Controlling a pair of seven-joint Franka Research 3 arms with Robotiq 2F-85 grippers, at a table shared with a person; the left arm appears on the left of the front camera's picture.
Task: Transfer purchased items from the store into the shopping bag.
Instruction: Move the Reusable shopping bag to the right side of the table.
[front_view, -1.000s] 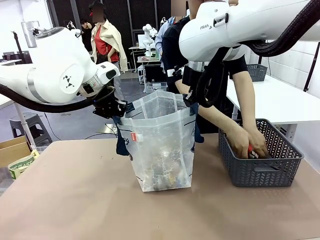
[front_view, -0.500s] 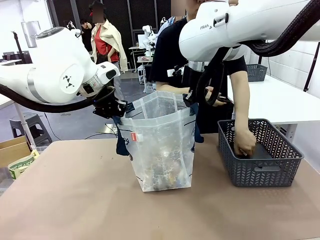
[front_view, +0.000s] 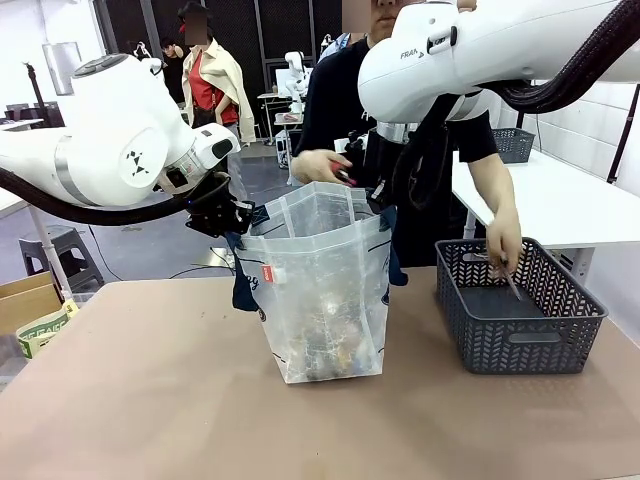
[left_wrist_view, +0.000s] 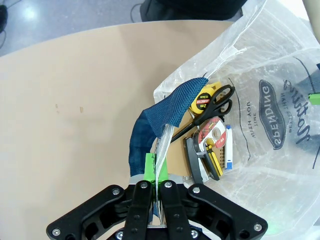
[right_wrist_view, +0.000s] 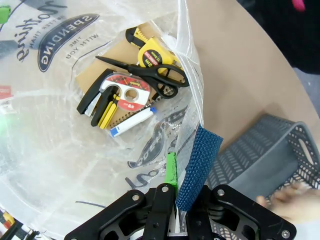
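One hand in basket (front_view: 520, 335), other behind bag (front_view: 320, 300) between my jaws; left gripper (left_wrist_view: 156, 172), right gripper (right_wrist_view: 174, 186) clamp its rim; basket looks near-empty.

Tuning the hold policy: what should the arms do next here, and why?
Probably hold still. The left gripper and right gripper are each shut on the rim of the shopping bag, spreading its mouth, and the person is still reaching into the basket, so moving could shift the target.
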